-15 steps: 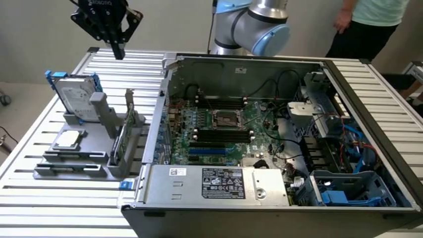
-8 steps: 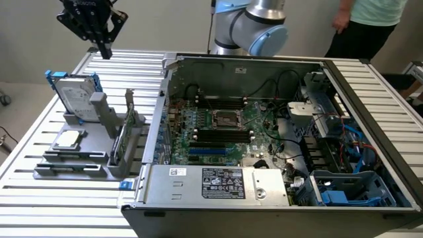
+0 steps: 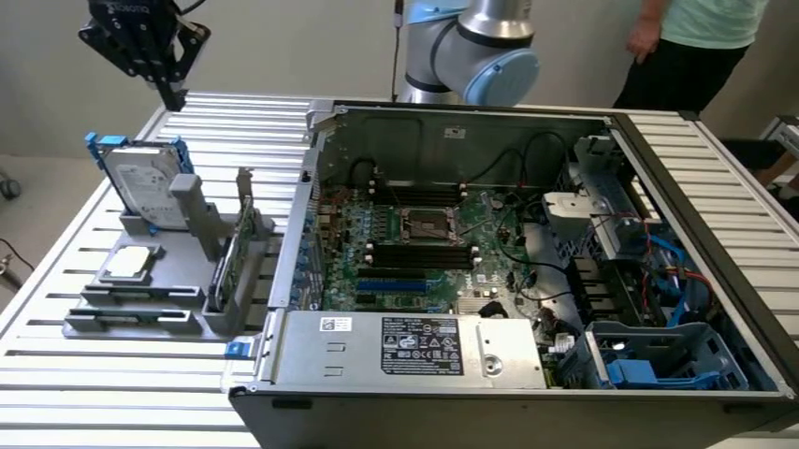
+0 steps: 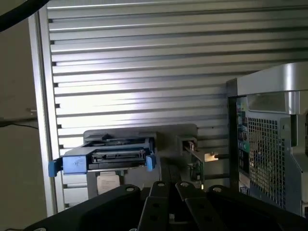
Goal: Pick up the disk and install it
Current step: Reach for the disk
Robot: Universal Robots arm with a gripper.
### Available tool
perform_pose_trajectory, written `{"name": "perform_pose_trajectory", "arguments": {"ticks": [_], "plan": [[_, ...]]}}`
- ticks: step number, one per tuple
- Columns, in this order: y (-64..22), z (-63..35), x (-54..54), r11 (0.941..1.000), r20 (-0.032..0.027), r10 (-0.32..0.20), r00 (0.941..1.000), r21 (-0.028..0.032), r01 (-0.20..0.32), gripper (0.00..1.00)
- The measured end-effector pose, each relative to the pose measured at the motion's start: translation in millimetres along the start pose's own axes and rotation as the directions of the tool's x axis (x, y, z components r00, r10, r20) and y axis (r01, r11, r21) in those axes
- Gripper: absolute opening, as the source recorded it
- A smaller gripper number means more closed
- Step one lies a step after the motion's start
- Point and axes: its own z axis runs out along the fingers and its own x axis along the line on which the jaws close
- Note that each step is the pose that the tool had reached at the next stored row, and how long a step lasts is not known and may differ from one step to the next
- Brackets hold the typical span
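Black and clenched on nothing, the fingers hang high over the far corner of the ribbed aluminium bench, well apart from everything on it. In the wrist view the fingers point down toward the flat rectangular silver-grey hard disk in its blue plastic carrier.

The disk stands on edge in a grey plastic fixture, at the exterior view's left, leaning against a grey post. Its upper edge and blue tabs are free. A small square silver chip lies flat on the fixture nearer the camera, and a thin green circuit card stands in a slot beside it. The open black computer case lies just beside the fixture.

The disk looks dense and stiff, with smooth metal faces that could slip, and it likely tolerates knocks badly. The blue carrier probably flexes, so a hold across the two flat faces near the free top edge seems safest.
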Motion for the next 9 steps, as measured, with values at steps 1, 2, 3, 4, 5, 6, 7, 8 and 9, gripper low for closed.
{"name": "perform_pose_trajectory", "arguments": {"ticks": [1,2,3,4,5,6,7,8,9], "plan": [[0.8,0.8,4.6,1.0000,0.0001,0.000,1.0000,0.0009,0.000,0.11],[1.3,1.4,9.0,1.0000,0.0002,0.000,1.0000,0.0016,0.000,0.11],[1.5,1.9,13.5,1.0000,0.0001,0.000,1.0000,0.0023,0.000,0.11],[1.5,2.5,18.5,1.0000,0.0003,0.000,1.0000,0.0030,0.000,0.11],[1.4,3.0,22.9,1.0000,0.0004,0.000,1.0000,0.0035,0.000,0.11],[1.2,3.3,27.4,1.0000,0.0001,0.000,1.0000,0.0041,0.000,0.11],[0.9,3.8,31.8,1.0000,0.0005,0.000,1.0000,0.0045,0.000,0.11],[0.7,4.0,36.3,1.0000,0.0001,0.000,1.0000,0.0053,0.000,0.11],[0.4,4.7,41.1,1.0000,0.0007,0.000,1.0000,0.0057,0.000,0.11]]}}
